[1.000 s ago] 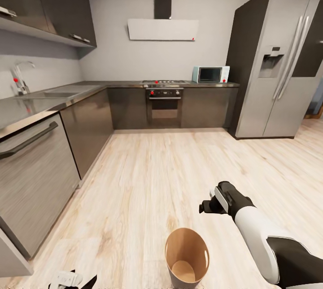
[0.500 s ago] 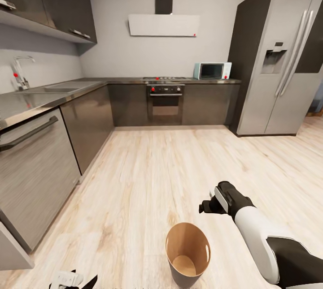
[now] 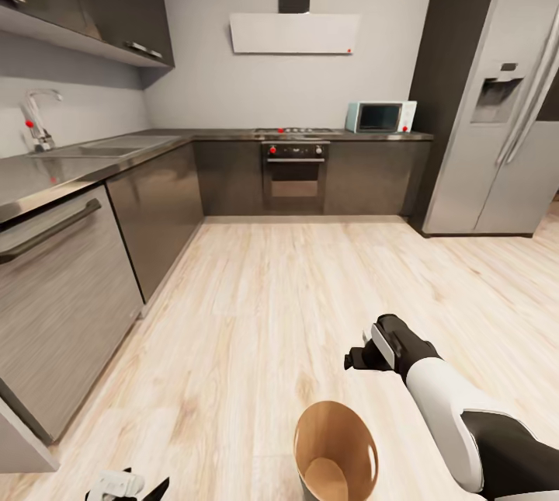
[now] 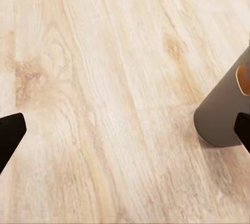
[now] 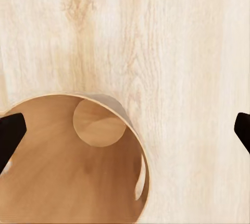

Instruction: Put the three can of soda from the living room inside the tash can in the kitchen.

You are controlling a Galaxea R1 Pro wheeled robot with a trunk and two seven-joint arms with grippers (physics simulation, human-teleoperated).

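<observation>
Right gripper [image 3: 355, 359], black-fingered on a white forearm, hangs spread wide with nothing between its fingertips [image 5: 10, 133]. It is just above and beyond the round grey bin with glossy coppery-brown inside [image 3: 336, 450], which stands upright on the pale wood-plank floor [image 3: 256, 307]. From the right wrist view the bin's [image 5: 78, 166] bare round bottom shows; no cans lie in it. Left gripper [image 3: 128, 485], low at the near edge, is likewise spread and empty, with the bin's grey wall [image 4: 221, 117] near one fingertip. Farther off stand the dark counter [image 3: 93, 163], built-in oven [image 3: 293, 175], pale-blue microwave [image 3: 380, 116] and tall grey fridge [image 3: 497, 97].
</observation>
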